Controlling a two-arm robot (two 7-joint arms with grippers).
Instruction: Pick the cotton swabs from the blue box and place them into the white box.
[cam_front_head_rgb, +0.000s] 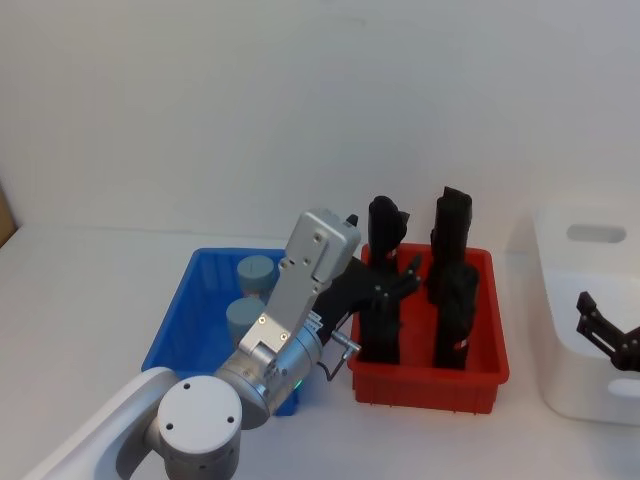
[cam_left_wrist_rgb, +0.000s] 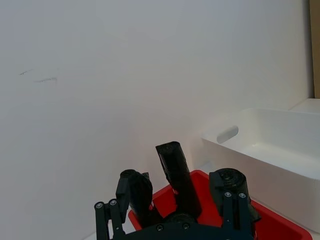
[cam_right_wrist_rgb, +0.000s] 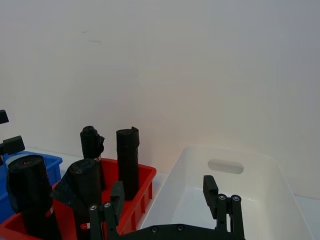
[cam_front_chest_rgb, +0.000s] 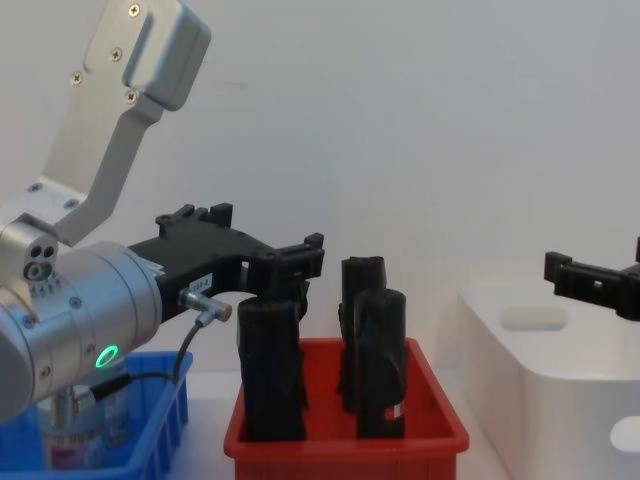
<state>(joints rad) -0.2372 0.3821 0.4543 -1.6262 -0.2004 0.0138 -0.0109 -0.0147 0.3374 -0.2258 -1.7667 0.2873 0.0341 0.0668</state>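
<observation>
Two cotton swabs jars (cam_front_head_rgb: 257, 271) (cam_front_head_rgb: 245, 317) with grey-blue lids stand in the blue box (cam_front_head_rgb: 178, 325), partly covered by my left arm. One jar (cam_front_chest_rgb: 85, 432) shows low in the blue box (cam_front_chest_rgb: 155, 425) in the chest view. My left gripper (cam_front_head_rgb: 398, 283) is open and empty, above the red bin, right of the blue box. Its fingers (cam_left_wrist_rgb: 108, 216) frame the black cylinders in the left wrist view. The white box (cam_front_head_rgb: 585, 365) sits at the far right. My right gripper (cam_front_head_rgb: 603, 330) hovers open and empty over the white box (cam_right_wrist_rgb: 280, 175).
A red bin (cam_front_head_rgb: 470, 375) with several tall black cylinders (cam_front_head_rgb: 450, 290) stands between the blue box and the white box. The cylinders rise well above its rim. A plain white wall backs the table.
</observation>
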